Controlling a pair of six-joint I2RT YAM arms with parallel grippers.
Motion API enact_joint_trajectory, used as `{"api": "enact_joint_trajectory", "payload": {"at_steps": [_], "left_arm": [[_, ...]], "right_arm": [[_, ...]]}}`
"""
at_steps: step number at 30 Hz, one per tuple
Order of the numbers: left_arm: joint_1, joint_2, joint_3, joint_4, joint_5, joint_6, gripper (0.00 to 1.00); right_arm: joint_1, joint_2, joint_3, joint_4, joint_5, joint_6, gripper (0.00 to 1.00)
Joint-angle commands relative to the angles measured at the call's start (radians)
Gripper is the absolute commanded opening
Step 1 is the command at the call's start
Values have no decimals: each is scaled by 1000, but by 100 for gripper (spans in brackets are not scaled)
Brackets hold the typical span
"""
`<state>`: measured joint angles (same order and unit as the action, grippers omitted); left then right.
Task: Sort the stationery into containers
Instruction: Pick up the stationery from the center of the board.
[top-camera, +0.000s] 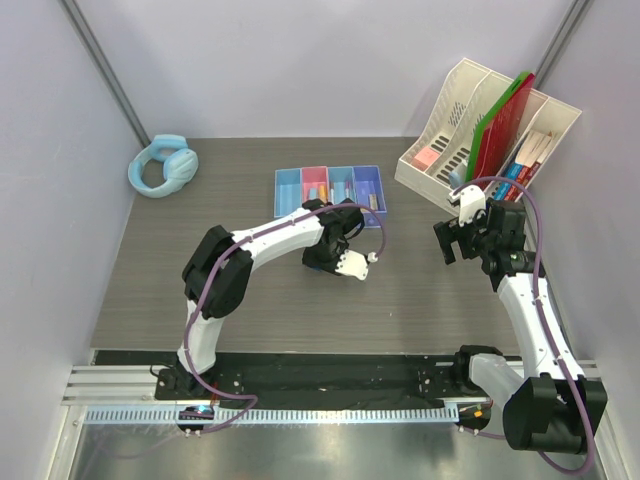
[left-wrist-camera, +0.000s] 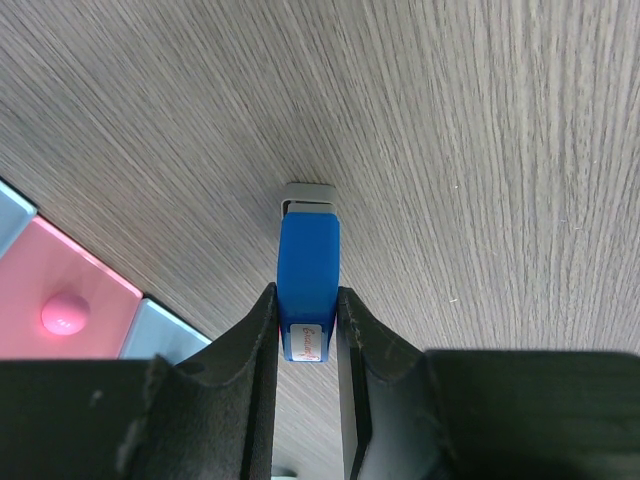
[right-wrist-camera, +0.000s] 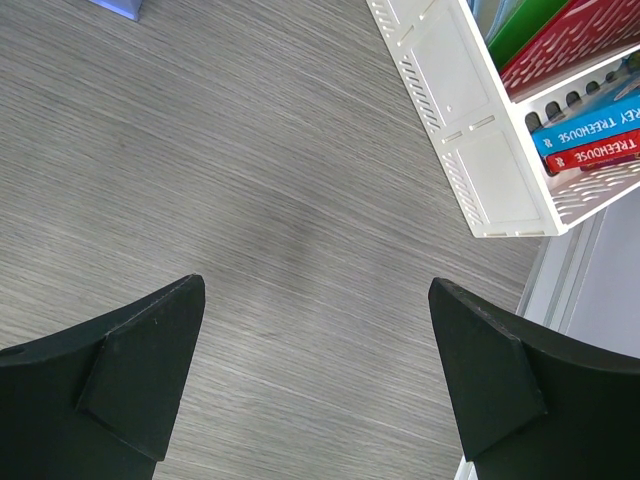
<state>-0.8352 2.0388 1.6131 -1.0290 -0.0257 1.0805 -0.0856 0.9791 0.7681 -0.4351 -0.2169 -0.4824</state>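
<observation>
We see the blue block (left-wrist-camera: 309, 262) in the centre of the left wrist view. It has a grey end pointing toward the top of the frame and a small label at its lower end. The left gripper (left-wrist-camera: 308, 335) is clenched on it, with a black finger pressed against each long side. Under it is the grey wood-grain table (left-wrist-camera: 480, 120); we cannot tell whether the block touches it.

At the lower left of that view are a pink bin (left-wrist-camera: 40, 270) and a corner of a blue one (left-wrist-camera: 160, 335). From above, the containers (top-camera: 329, 190) form a row in the upper middle, just above the left wrist.

The right gripper (right-wrist-camera: 318, 340) is released, its fingers spread wide over bare table. It is near the cream file organiser (right-wrist-camera: 470, 150) at the upper right. The light blue headphones (top-camera: 162, 165) lie at the upper left.
</observation>
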Motion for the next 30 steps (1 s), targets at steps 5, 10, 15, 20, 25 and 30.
{"api": "enact_joint_trajectory", "payload": {"at_steps": [5,10,15,20,25,30], "left_arm": [[4,-32,-9,3,20,-11,0],[1,-19,-30,10,20,-14,0],[-4,-6,-48,15,-6,-14,0],[-15,18,-53,18,-23,-24,0],[-34,43,-90,47,-16,-57,0],[-51,57,-142,78,-3,-79,0]], "right_arm": [[-6,-20,13,16,-18,10,100],[-6,-28,11,16,-22,10,100],[-6,-26,13,13,-27,10,100],[-6,-28,14,15,-29,10,100],[-6,-30,13,12,-29,10,99],[-8,-26,14,12,-32,10,100]]}}
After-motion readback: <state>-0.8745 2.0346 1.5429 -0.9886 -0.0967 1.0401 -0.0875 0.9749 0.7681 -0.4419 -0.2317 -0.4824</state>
